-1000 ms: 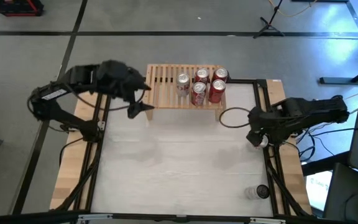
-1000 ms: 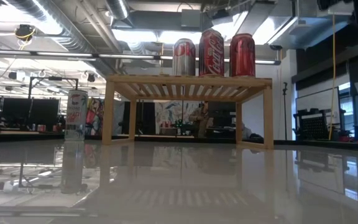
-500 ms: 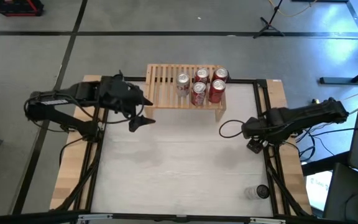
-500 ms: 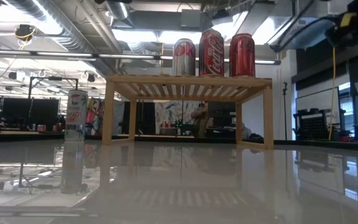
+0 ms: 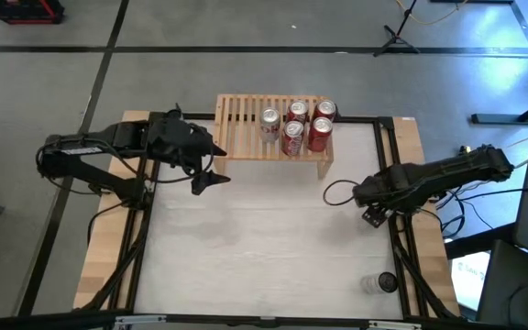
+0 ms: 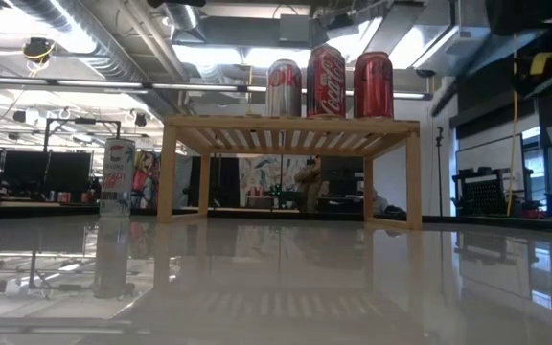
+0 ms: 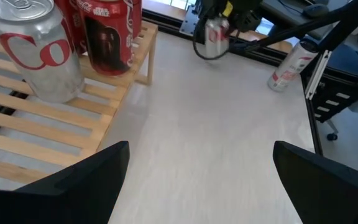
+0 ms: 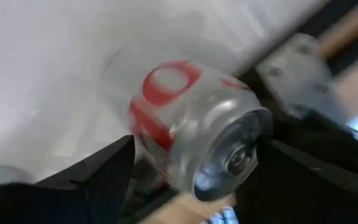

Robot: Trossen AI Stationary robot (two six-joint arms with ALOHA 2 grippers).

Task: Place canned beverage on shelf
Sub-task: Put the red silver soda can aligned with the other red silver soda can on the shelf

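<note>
The light-wood shelf (image 5: 273,128) stands at the table's far edge and carries several cans: one silver (image 5: 269,120), the others red (image 5: 319,134). It also shows in the low view (image 6: 290,129). My right gripper (image 5: 371,211) is near the table's right rail, shut on a silver can with red lettering (image 8: 185,124), which also shows in the left wrist view (image 7: 215,34). My left gripper (image 5: 207,176) is open and empty, just off the shelf's left end, its fingers wide apart in the left wrist view (image 7: 201,180). My right gripper pinches the silver can by its side wall (image 8: 148,130) between its two fingers, one on each side. The can's round end (image 8: 235,162) faces the wrist camera. The gripper hides the can in the high view; I cannot tell whether its base is on the table.
A slim white can (image 5: 379,283) stands at the near right beside the rail and also shows in the left wrist view (image 7: 288,65). In the low view a white can (image 6: 116,177) stands left of the shelf. A dark cable loop (image 5: 342,183) hangs by the right gripper.
My left gripper has drawn back from the shelf's left end, toward the table's near edge, staying open. My right arm has stretched out, and its gripper has shifted a little toward the table's left and near edge with the silver can.
</note>
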